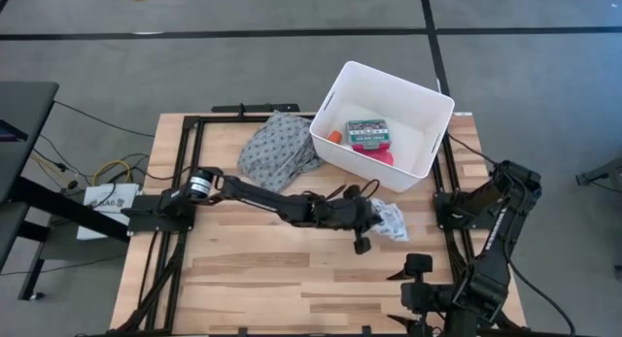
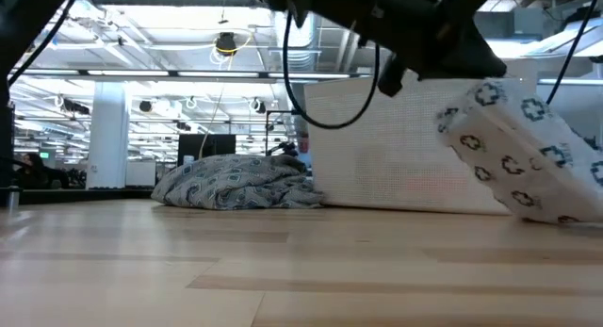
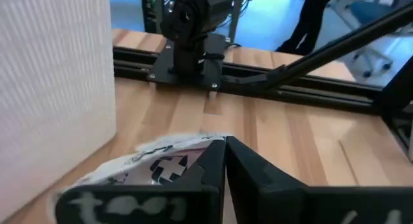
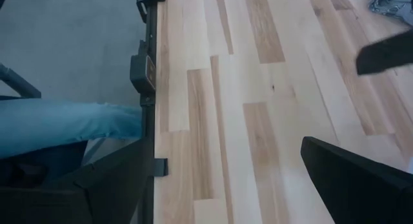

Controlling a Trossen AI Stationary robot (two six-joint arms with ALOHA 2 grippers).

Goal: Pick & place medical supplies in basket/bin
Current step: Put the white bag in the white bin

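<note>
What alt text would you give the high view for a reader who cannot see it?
From above, the left gripper grips a white patterned soft pack on the wooden table, just in front of a white bin holding a green first-aid box. A grey dotted cloth lies beside the bin.

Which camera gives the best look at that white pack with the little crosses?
The low view: the white patterned pack fills its right side, tilted. The high view shows it small beside the left gripper; the left wrist view, partly hidden; the right wrist view, nothing.
</note>
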